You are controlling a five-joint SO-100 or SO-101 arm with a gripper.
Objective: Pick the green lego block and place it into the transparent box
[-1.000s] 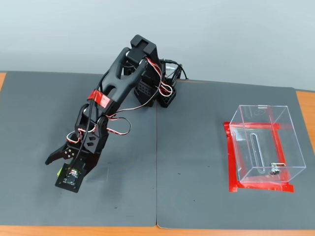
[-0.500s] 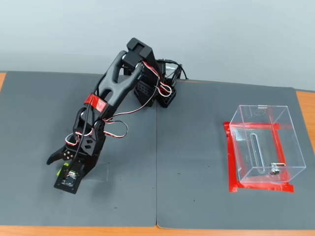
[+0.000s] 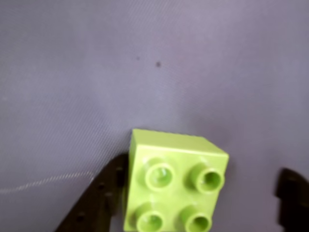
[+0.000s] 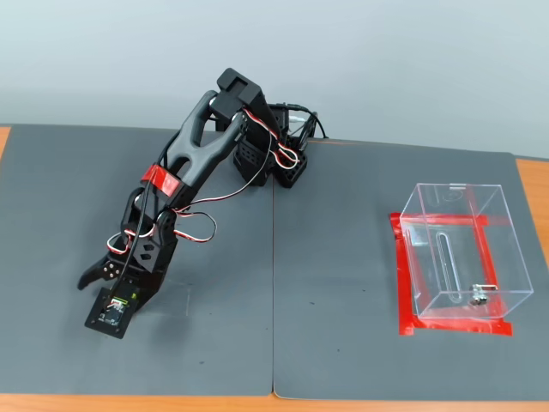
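The green lego block point(image 3: 174, 186) fills the lower middle of the wrist view, studs up, flat on the grey mat. My gripper point(image 3: 193, 205) is open around it: the left finger point(image 3: 94, 205) touches the block's left side, and the right finger point(image 3: 292, 193) stands well apart from it. In the fixed view my gripper point(image 4: 96, 300) is low over the mat at the lower left and covers most of the block. The transparent box point(image 4: 459, 249) stands far off at the right with nothing inside.
Red tape point(image 4: 403, 283) frames the box's base. The arm's base point(image 4: 283, 163) sits at the back centre, with loose wires along the arm. Two grey mats meet at a seam point(image 4: 273, 300). Bare wooden table point(image 4: 532, 184) shows at the edges.
The arm has stretched and the gripper has moved a little left and down, but the block's green edge still shows at its camera board in the fixed view.
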